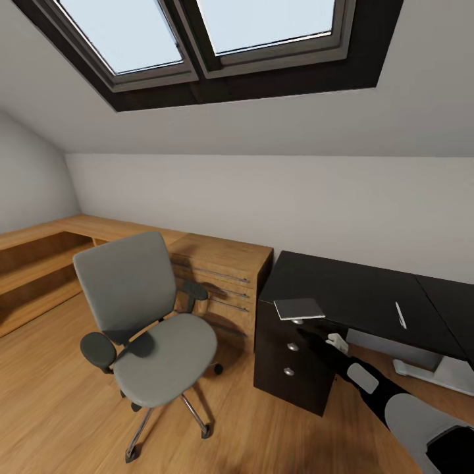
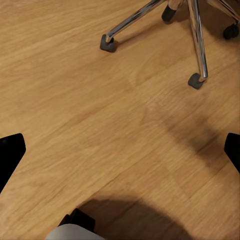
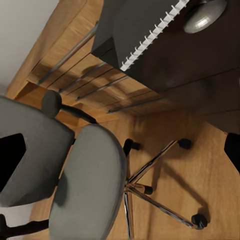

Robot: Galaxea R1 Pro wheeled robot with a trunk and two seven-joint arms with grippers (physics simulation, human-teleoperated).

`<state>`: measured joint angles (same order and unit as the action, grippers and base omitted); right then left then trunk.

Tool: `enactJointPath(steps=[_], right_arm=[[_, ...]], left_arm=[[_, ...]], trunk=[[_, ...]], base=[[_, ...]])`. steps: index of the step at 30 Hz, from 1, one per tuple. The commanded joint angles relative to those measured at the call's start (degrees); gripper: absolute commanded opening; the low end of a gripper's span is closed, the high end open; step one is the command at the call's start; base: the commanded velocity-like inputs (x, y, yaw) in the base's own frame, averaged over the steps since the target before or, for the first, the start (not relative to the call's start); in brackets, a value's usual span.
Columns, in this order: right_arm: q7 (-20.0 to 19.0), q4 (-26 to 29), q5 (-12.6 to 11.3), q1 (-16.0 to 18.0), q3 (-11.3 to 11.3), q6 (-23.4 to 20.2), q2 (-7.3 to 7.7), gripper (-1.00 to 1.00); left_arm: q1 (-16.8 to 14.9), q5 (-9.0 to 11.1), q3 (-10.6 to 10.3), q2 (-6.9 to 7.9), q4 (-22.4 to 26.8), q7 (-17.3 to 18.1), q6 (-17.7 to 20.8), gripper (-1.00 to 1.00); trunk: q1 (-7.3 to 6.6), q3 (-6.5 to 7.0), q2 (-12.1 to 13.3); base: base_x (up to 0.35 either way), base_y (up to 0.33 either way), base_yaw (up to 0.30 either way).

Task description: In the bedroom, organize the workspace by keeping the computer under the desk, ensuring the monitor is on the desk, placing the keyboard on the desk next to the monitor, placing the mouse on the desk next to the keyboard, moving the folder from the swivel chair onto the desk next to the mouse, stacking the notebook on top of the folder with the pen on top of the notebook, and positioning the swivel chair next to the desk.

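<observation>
Reaching our right arm (image 1: 368,385) toward the black surface (image 1: 355,289) where the notebook (image 1: 299,308) overhung the front edge and the pen (image 1: 400,315) lay apart, we left the swivel chair (image 1: 145,316) empty, both fingers released.

swivel chair (image 1: 141,316) blocks cabinet (image 1: 224,276) — floor (image 1: 263,428) open

grey swivel chair (image 1: 145,316), black desk (image 1: 355,293)
</observation>
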<state>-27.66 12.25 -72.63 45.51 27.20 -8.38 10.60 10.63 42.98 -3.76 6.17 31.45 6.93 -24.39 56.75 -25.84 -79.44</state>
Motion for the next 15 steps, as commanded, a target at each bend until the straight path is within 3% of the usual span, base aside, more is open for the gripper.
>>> enactJointPath(steps=[1, 5, 15], right_arm=[[-0.20, -0.02, -1.29, 0.03, 0.25, -0.39, 0.03, 1.00], [0.14, -0.16, -5.40, 0.02, 0.29, -0.69, -0.05, 1.00], [-0.59, -0.05, -8.99, 0.02, 0.29, -0.87, -0.38, 1.00]], left_arm=[[0.00, 0.61, -0.37, 0.07, 0.03, 0.10, -0.22, 1.00], [0.00, 0.61, -0.37, 0.01, 0.03, 0.10, -0.22, 1.00], [0.00, 0.54, -0.37, 0.02, 0.04, 0.10, -0.22, 1.00]], trunk=[[0.00, -0.05, -0.03], [0.00, -0.05, -0.03], [0.00, -0.05, -0.03]], base=[[0.000, 0.000, 0.000], [0.000, 0.000, 0.000], [0.000, 0.000, 0.000]])
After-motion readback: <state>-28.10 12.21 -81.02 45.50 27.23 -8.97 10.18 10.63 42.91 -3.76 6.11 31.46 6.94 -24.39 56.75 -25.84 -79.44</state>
